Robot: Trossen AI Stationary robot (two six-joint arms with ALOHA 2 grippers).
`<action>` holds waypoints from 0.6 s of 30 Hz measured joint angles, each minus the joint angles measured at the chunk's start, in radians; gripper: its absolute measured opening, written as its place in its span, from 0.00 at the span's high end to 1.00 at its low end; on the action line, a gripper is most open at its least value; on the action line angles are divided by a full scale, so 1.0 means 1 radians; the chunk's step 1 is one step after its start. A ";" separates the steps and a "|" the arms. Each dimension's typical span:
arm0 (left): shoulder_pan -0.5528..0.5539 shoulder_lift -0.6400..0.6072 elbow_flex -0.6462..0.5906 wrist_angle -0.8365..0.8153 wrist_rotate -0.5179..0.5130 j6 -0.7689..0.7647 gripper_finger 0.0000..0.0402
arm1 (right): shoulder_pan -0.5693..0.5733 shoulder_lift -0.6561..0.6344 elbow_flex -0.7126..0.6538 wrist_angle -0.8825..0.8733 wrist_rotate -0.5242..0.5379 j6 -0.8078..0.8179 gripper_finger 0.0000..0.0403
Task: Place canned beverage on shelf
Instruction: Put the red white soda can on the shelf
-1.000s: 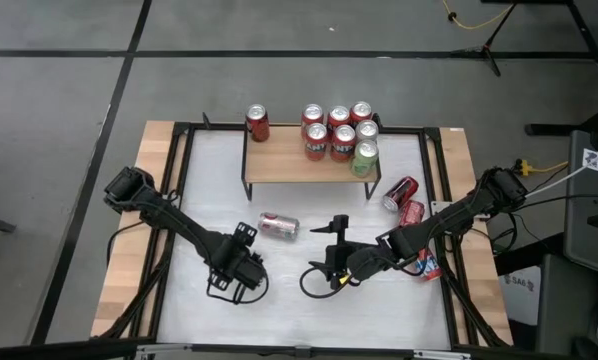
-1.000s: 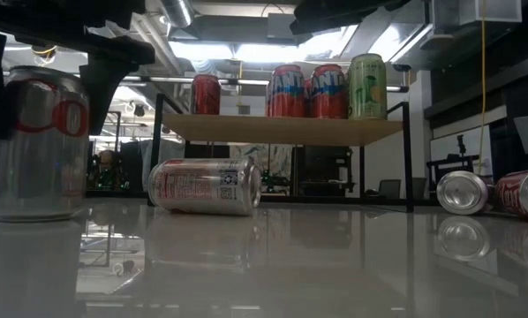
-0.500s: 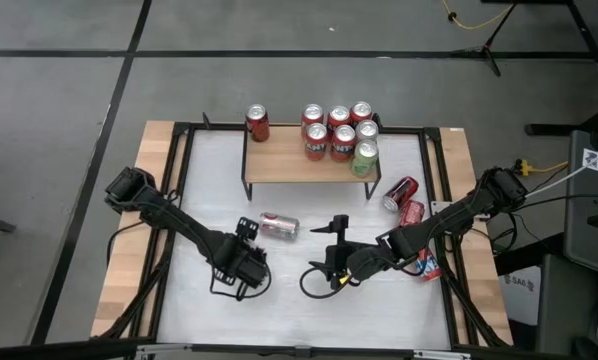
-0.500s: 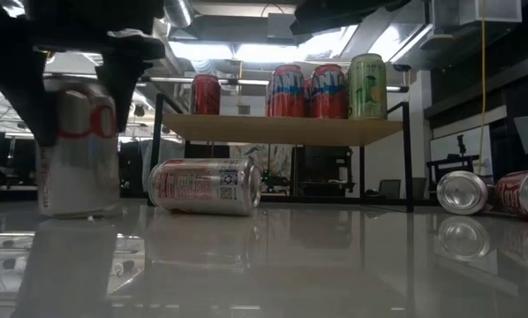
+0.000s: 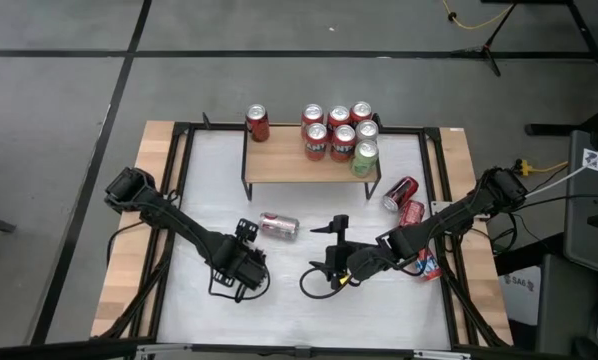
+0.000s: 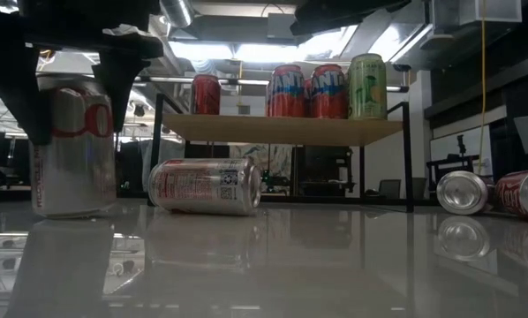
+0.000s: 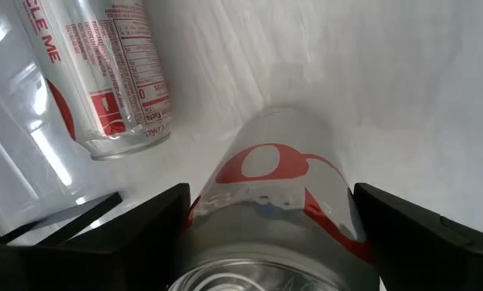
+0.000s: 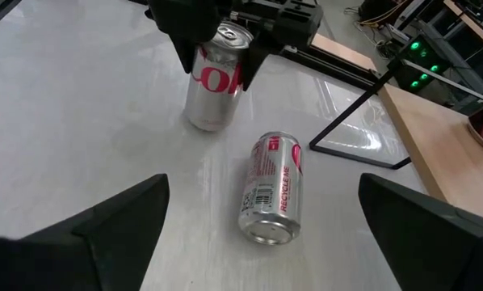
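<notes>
Since a second ago, my left gripper has carried the silver can slightly toward the shelf; it now stands upright, long axis vertical, at the table's front-left, clamped between the fingers. A second silver can lies sideways nearby. My right gripper waits mid-table, jaws wide and empty.

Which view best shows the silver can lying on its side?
The right wrist view: the silver can lying on its side shows whole, unobstructed. The low view gives its side, the high view shows it small, the left wrist view crops it.
</notes>
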State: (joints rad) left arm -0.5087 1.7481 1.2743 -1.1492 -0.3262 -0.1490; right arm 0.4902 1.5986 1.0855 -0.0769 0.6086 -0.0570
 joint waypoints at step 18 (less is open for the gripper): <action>0.000 0.000 0.000 0.006 -0.004 0.001 0.18 | 0.000 0.000 0.000 0.000 0.000 0.000 0.03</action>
State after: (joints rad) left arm -0.5087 1.7481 1.2743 -1.1427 -0.3302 -0.1476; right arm 0.4903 1.5986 1.0855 -0.0769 0.6086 -0.0572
